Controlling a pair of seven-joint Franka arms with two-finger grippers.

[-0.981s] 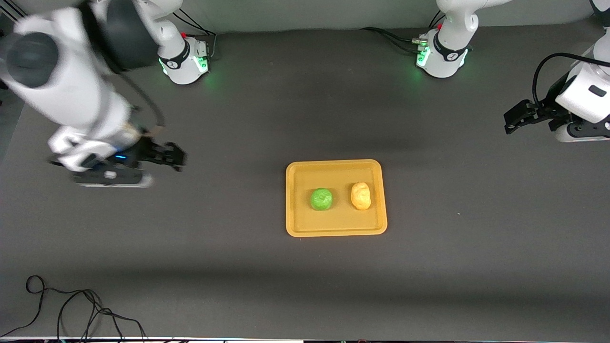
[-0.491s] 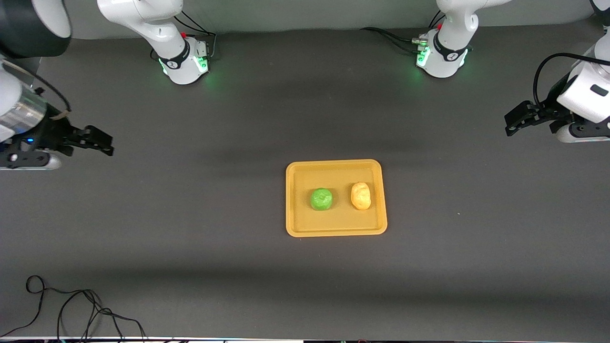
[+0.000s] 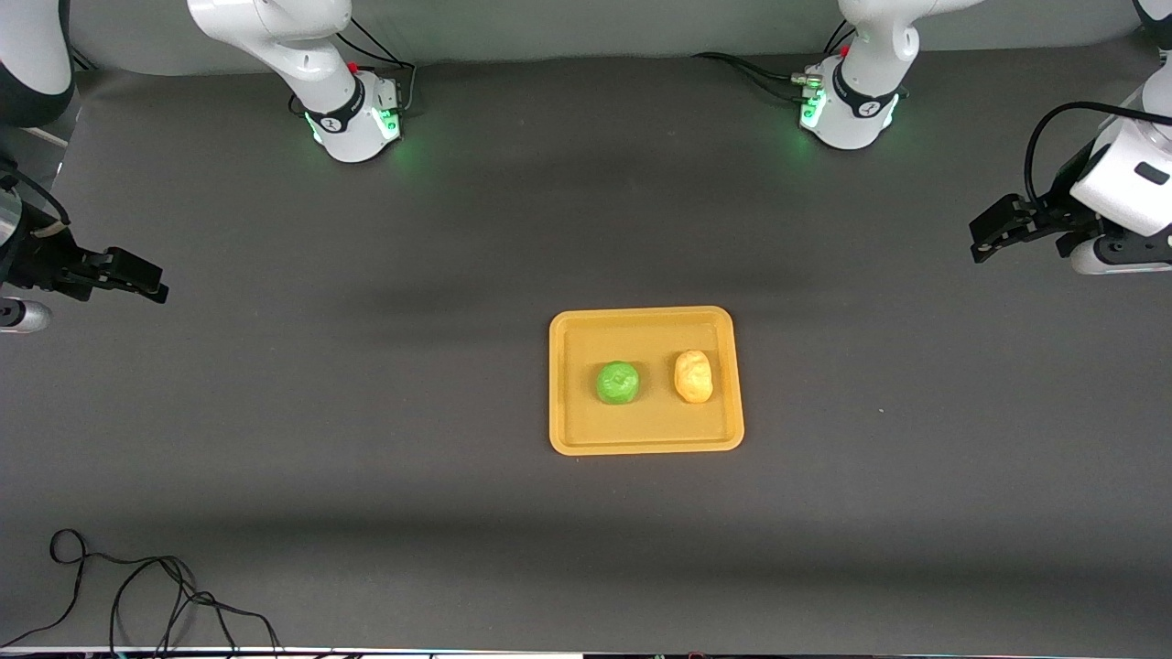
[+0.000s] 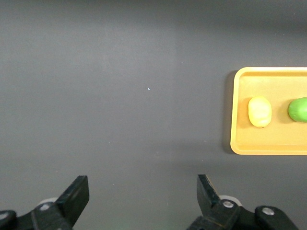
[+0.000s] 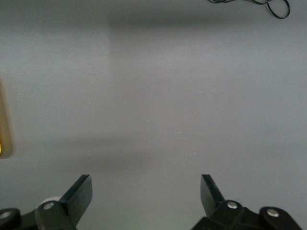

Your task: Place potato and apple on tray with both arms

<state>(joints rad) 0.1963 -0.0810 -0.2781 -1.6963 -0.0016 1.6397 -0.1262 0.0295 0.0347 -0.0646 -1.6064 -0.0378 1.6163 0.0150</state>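
**Wrapping up: both items on tray, arms pulled clear**

Starting at the fingers: left gripper [image 4: 139, 201] has its fingers [image 4: 76, 191] spread wide and released, nothing between them; it hangs over bare desk [image 3: 366, 513] at the left arm's end. Right gripper [image 5: 144, 199] is the same, fingers [image 5: 81, 191] apart and empty, over bare desk at the right arm's end.

Apple [image 3: 618, 383] and potato [image 3: 693, 376] both rest inside the tray [image 3: 641, 446], side by side, apart, not touching; potato sits toward the left arm's end, apple toward the right arm's. Tray lies mid-desk, well apart from both grippers.

Judgement: task looks done, nothing left to place; only parking the arms remains.

Versus earlier front frames: right gripper has retreated steadily outward, from near the tray's end to the view's edge. Left gripper barely changed. Tray, apple, potato unmoved.
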